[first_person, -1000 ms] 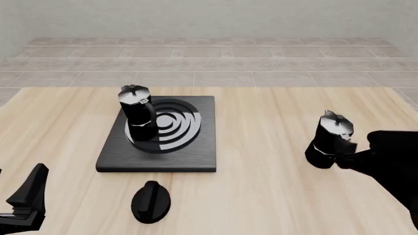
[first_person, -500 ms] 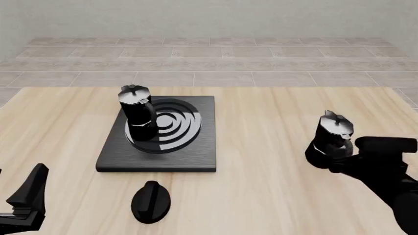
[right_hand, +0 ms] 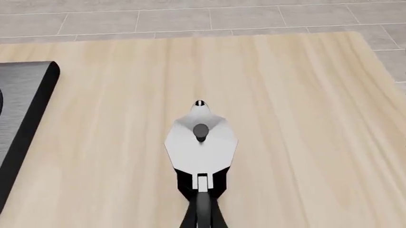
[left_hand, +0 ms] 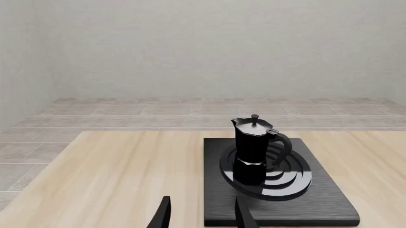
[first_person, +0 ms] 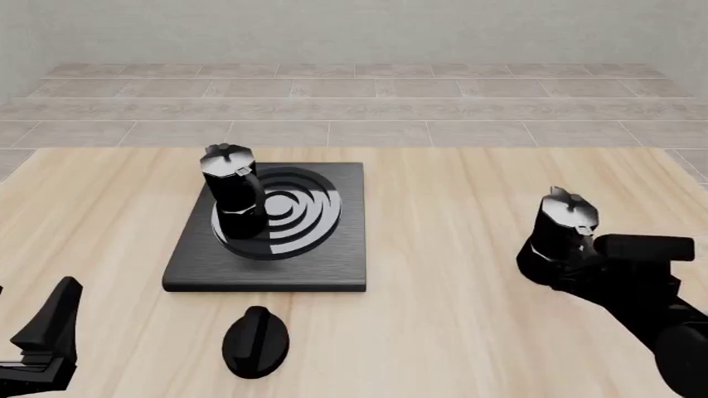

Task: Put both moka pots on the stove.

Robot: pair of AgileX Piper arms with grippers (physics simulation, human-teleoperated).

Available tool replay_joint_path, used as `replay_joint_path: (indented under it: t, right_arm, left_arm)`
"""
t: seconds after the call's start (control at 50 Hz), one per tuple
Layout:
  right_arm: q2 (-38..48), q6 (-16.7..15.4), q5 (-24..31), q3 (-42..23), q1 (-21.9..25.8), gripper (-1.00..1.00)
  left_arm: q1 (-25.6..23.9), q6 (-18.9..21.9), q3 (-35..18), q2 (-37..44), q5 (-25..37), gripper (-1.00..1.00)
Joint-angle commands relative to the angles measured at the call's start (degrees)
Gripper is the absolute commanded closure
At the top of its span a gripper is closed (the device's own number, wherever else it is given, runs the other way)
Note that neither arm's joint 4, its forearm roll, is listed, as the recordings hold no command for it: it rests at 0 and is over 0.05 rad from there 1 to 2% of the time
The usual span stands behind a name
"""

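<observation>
Right fingers (right_hand: 201, 216): pinched on second moka pot's (first_person: 559, 236) handle.
Left fingers (left_hand: 243, 216): spread, holding nothing.
First moka pot (first_person: 234, 192): upright on stove (first_person: 272, 228).

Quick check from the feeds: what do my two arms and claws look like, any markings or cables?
Both are plain matte black. The left claw shows slim, tapering, blade-like fingers. The right arm is chunky with a boxy block near its wrist. No markings or cables are visible.

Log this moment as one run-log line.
first moka pot: on stove | second moka pot: on table, off stove | right gripper: at its handle | left gripper: open, idle
</observation>
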Motion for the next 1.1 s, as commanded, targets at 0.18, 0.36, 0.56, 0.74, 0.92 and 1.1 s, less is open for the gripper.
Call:
replay_joint_path:
  t: [0.18, 0.36, 0.56, 0.74, 0.92, 1.1]
  right_arm:
    - [-0.4, -0.4, -0.7, -0.7, 1.2, 1.00]
    - [-1.6, -1.3, -3.5, -0.7, 3.0, 1.00]
    - [-0.1, -2.8, -7.7, -2.2, 4.1, 1.00]
    - [-0.8, -2.0, -7.7, -4.6, 5.1, 1.00]
    - [-0.4, -1.4, -8.5, -7.7, 7.4, 1.00]
    - [0.2, -0.3, -9.7, -10.4, 11.3, 1.00]
  left_arm:
    - [0.0, 0.0, 0.0, 0.0, 0.0, -1.00]
    - [0.0, 0.0, 0.0, 0.0, 0.0, -1.00]
    - [0.0, 0.0, 0.0, 0.0, 0.0, -1.00]
    - [0.0, 0.0, 0.0, 0.0, 0.0, -1.00]
    - [0.0, 0.0, 0.0, 0.0, 0.0, -1.00]
    - [0.0, 0.0, 0.0, 0.0, 0.0, -1.00]
